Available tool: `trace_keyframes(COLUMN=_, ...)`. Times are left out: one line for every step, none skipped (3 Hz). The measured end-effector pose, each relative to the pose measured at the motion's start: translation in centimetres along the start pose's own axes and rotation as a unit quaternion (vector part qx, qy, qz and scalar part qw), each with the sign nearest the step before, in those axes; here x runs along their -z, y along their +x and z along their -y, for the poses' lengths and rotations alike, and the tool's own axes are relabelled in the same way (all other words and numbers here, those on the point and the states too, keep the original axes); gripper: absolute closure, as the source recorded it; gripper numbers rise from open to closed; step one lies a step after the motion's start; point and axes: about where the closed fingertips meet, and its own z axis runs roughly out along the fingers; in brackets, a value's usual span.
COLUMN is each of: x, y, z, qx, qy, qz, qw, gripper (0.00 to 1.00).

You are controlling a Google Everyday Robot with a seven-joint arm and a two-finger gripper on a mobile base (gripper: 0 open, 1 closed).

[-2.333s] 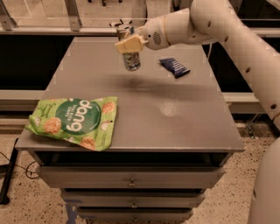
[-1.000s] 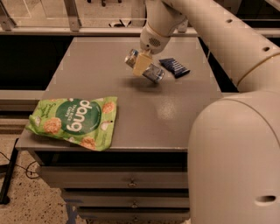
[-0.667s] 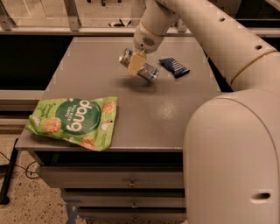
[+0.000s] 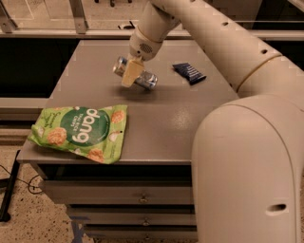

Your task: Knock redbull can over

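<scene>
Tool (image 4: 131, 73) by redbull can (image 4: 147, 80), grey table (image 4: 166, 124)

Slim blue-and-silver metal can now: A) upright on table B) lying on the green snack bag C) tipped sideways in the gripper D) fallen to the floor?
C: the slim blue-and-silver metal can is tilted near horizontal over the far half of the grey tabletop, the gripper opening around its middle.

1. A big grey flat table (image 4: 180, 123) filled the middle of the room.
2. Under its top sat grey metal drawers (image 4: 118, 194) with small handles.
3. The floor (image 4: 33, 228) was pale and speckled, and a thin black cable (image 4: 9, 190) ran down to it at the left.
4. Behind the table stood shiny metal posts (image 4: 78, 14), with a dark gap (image 4: 28, 61) below them.
5. The gripper (image 4: 132, 75) hung over the far part of the table top.
</scene>
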Motion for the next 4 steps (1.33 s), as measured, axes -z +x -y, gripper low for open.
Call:
trace_keyframes(x=-1.3, y=-0.9, z=-0.5, qx=0.005, qy=-0.012, qz=0.008, qw=0.9999, gripper=0.00)
trace_keyframes(x=-1.9, y=-1.2, z=-0.8, qx=0.007, qy=-0.018, qz=0.011, qw=0.9998, gripper=0.00)
trace_keyframes(x=-1.8, y=-0.9, z=-1.0, qx=0.002, qy=-0.017, qz=0.016, qw=0.9997, gripper=0.00)
trace_keyframes(x=0.1, y=0.9, z=-0.8, qx=-0.024, qy=0.007, qz=0.062, qw=0.9978, gripper=0.00)
